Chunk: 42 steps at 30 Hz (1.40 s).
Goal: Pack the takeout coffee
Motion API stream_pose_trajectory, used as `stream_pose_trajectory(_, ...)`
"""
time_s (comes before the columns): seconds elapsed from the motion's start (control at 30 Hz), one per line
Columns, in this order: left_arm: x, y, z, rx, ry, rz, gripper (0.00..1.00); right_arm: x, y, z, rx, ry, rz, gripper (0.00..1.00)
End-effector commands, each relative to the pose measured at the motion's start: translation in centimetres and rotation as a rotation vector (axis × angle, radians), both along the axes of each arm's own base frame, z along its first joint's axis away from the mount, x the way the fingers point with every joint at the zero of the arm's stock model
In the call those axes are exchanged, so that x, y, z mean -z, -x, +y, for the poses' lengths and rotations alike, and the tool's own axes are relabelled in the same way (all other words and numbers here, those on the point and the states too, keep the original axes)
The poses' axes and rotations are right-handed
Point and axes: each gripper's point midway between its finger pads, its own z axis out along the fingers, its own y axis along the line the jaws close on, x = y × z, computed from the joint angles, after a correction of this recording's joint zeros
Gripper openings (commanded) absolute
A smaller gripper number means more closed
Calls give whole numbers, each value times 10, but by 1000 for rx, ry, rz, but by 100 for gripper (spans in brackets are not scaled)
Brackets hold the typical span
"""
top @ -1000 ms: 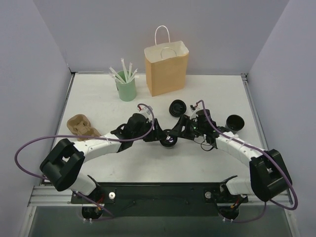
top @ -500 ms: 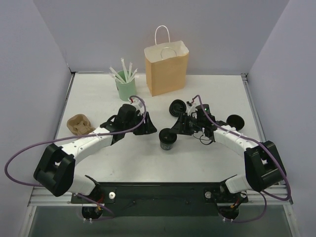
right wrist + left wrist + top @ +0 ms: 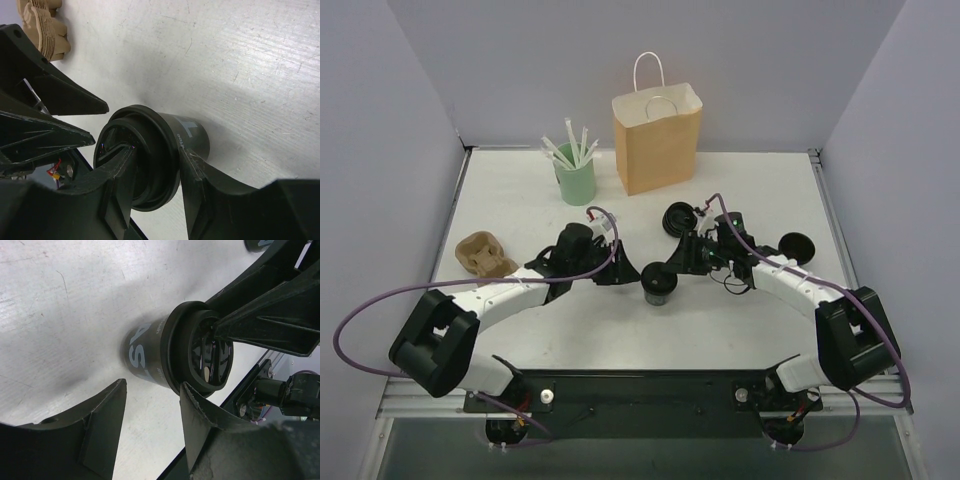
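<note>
The scuffed white worktop sits between pale lilac walls. The small black tapered disposable cup stands mid-worktop. The right claw is clamped on the rim of its round black lid. The left claw gapes beside it, untouching. Both wrist views show the cup's white lettering.

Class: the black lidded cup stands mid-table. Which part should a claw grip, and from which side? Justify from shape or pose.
Grip the black cup round its side wall just under the lid, coming in level from the left, where the left claw hangs open beside it. It stands upright and narrows downward, so the overhanging lid rim should stop slipping.
</note>
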Motion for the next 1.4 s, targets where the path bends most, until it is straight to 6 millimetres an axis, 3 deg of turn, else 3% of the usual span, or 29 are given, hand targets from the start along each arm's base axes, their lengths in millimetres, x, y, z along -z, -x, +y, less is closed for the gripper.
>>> stream_pose_trajectory(0.0,-7,-5,-9,21,56,-44,56,10,12,-11,8,58,6,36)
stream_pose_trajectory(0.13,-13,-2,0,7,32,-65,56,7,15,-19,42,81,-2,33)
stream_pose_trajectory(0.17,-8,0,7,-12,-8,-48,56,7,14,-22,60,93,-9,32)
stream_pose_trajectory(0.23,-18,-1,15,-27,-37,-81,56,4,15,-25,75,92,-21,31)
stream_pose_trajectory(0.27,-10,4,26,-47,-88,-50,56,5,15,-28,89,97,-19,29)
stream_pose_trajectory(0.33,-23,6,36,-57,-98,-87,57,6,16,-34,117,114,-17,29)
stream_pose_trajectory(0.37,-21,11,45,-72,-131,-74,57,6,14,-40,144,126,-21,28)
stream_pose_trajectory(0.5,-47,26,71,-84,-180,-151,58,11,12,-79,286,169,4,27)
stream_pose_trajectory(0.7,-61,53,109,-102,-263,-196,61,10,12,-130,455,176,-15,27)
stream_pose_trajectory(0.87,-80,63,112,-100,-211,-258,61,4,-9,-174,647,118,-36,28)
stream_pose_trajectory(1.13,-76,66,108,-76,-208,-259,61,-12,-38,-224,779,-8,-65,28)
stream_pose_trajectory(1.23,-77,66,108,-75,-204,-269,61,-15,-43,-233,794,-73,-62,28)
stream_pose_trajectory(1.37,-77,66,108,-79,-205,-274,61,-18,-45,-225,767,-146,-82,27)
